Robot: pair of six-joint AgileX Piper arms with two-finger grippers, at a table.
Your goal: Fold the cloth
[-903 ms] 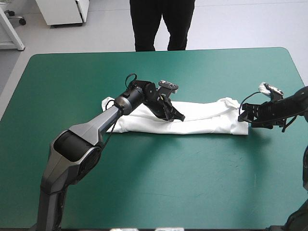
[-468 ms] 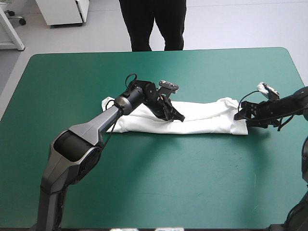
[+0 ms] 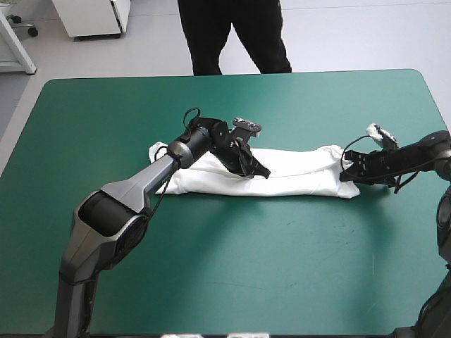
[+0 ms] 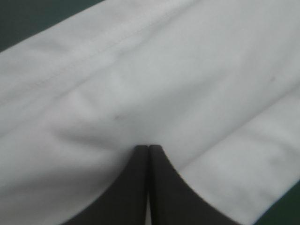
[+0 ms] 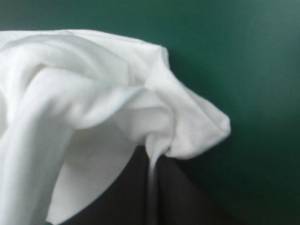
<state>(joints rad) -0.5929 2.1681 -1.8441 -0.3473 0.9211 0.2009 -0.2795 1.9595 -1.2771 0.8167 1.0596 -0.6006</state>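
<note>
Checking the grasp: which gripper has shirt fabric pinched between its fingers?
The right gripper, at the T-shirt's end: fabric runs between its fingers. The left gripper's fingers meet empty.

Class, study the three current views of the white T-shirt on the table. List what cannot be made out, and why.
1. High view: the left end effector and its arm cover the middle of the T-shirt.
2. Left wrist view: the T-shirt's ends are cut off by the picture edges.
3. Right wrist view: the T-shirt's far end is cut off by the picture edge.
</note>
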